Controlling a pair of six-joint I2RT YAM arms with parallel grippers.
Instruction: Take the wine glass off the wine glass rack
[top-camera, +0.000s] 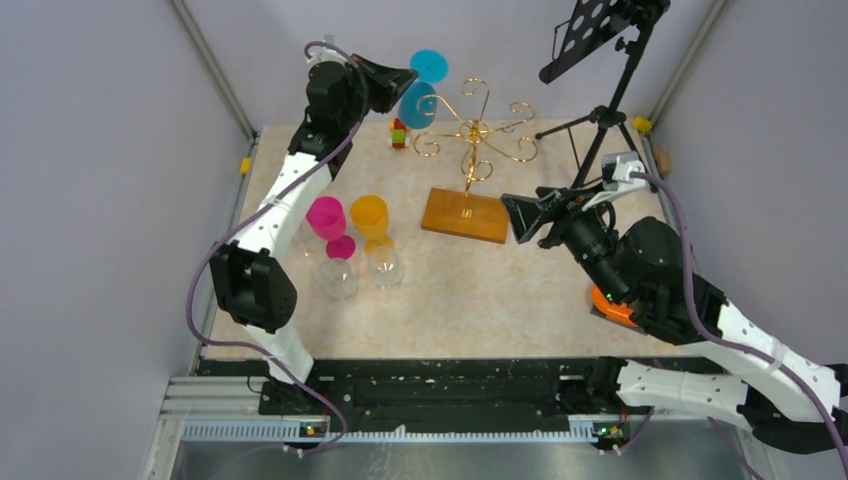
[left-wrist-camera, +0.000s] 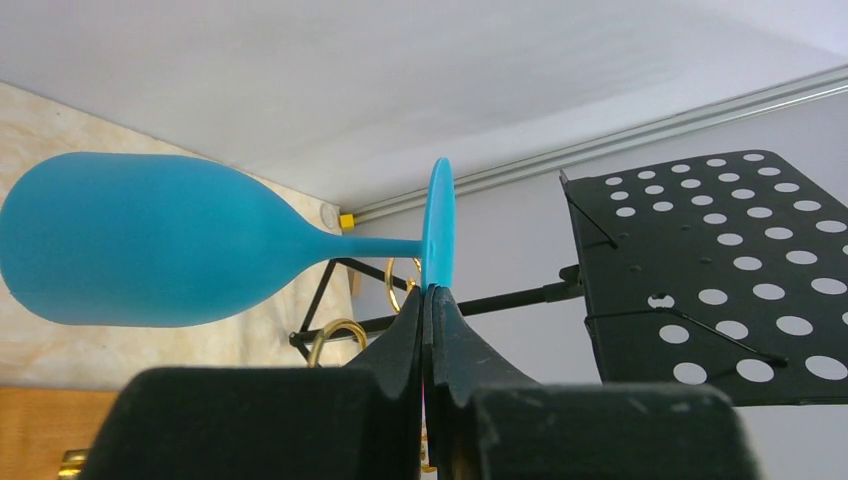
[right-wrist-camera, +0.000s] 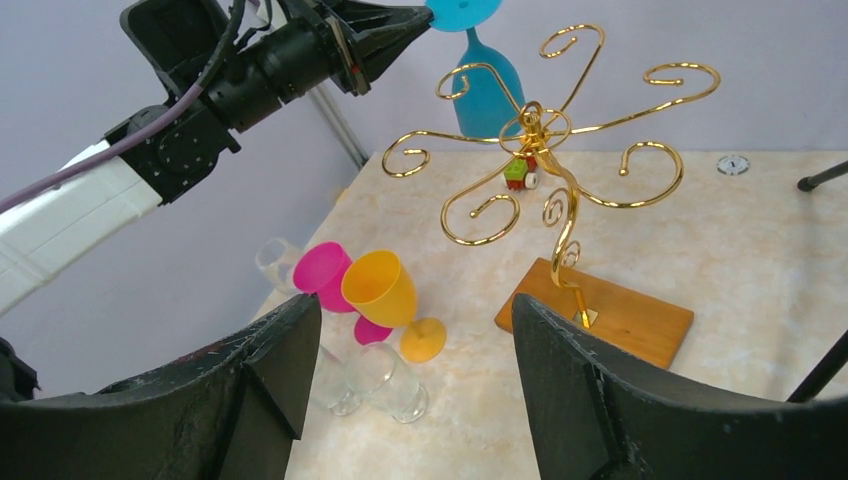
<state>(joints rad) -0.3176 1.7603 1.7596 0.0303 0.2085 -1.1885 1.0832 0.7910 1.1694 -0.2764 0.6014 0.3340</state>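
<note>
1. Black fingers (right-wrist-camera: 250, 400) of the right gripper (right-wrist-camera: 415, 305) fill the bottom of the right wrist view. They stand wide apart with nothing between them and aim toward the wine glass rack (right-wrist-camera: 545, 135).
2. Up at the far side, the left gripper (left-wrist-camera: 428, 292) has its fingers pinched flat together on the edge of the foot disc of the blue wine glass (left-wrist-camera: 150, 240). The glass sticks out past the fingertips, held in the air well above the tabletop (top-camera: 480, 290).
3. Progress, as I judge it: the lift-off looks done or all but done. In the left wrist view the stem runs bare, with no gold wire round it, and the rack's curls show only below and behind the fingers. In the right wrist view the bowl sits behind one scroll arm, so I cannot tell how much clearance it has.
4. What is left is probably carrying the glass clear of the scrolls and setting it down. None of the rack's gold arms carries another glass.
5. The rack's wooden base (top-camera: 465, 214) rests just ahead of the right fingers.
6. To the left of the right fingers, a pink glass (top-camera: 325, 215), an orange glass (top-camera: 369, 215) and three clear glasses (top-camera: 338, 278) stand close together. A small toy (top-camera: 399, 132) lies beyond the rack.
7. The tabletop is pale marbled beige. Plain lilac-grey walls with metal rails enclose it. A black tripod stand (left-wrist-camera: 720, 270) with a perforated tray rises to the right of the left fingers.
</note>
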